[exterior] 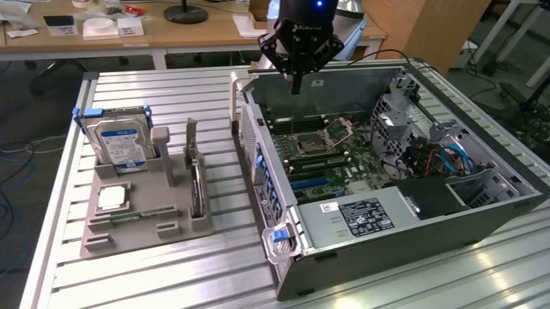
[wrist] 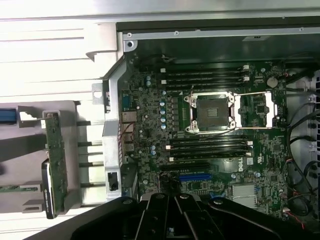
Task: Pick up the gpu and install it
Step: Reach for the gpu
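Black two-finger gripper (exterior: 297,85) is hanging w/ fingers pressed shut, holding nothing, over the open dark metal PC case (exterior: 481,215). I'm looking down on its green motherboard (wrist: 210,125) right below. Thin green gpu (wrist: 52,160) w/ dark heatsink is standing on edge in the grey plastic holder (exterior: 138,193), exterior view's left, well apart from the gripper, near a blue-labelled silver hard drive (exterior: 120,141).
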`<action>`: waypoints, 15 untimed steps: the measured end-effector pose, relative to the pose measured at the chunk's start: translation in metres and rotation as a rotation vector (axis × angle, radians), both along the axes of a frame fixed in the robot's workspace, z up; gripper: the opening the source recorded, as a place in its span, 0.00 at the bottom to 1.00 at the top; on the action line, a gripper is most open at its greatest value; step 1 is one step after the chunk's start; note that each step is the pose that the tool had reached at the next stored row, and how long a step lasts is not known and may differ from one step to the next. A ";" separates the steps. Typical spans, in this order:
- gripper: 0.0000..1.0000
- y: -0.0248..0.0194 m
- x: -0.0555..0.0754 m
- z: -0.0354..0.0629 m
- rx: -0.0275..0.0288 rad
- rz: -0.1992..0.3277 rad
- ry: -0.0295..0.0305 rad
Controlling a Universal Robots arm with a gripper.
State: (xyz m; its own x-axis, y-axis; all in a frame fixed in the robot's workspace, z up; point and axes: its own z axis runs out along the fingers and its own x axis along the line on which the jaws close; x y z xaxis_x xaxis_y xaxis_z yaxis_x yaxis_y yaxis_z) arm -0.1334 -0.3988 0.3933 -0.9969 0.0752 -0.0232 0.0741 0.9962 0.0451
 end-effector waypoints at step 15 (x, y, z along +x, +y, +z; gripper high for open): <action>0.11 0.0000 -0.022 0.0000 0.0000 0.000 0.0000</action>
State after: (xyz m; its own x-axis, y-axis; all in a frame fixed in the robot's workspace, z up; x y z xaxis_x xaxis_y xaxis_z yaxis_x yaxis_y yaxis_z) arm -0.1551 -0.3989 0.3933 -0.9969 0.0752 -0.0233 0.0741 0.9962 0.0451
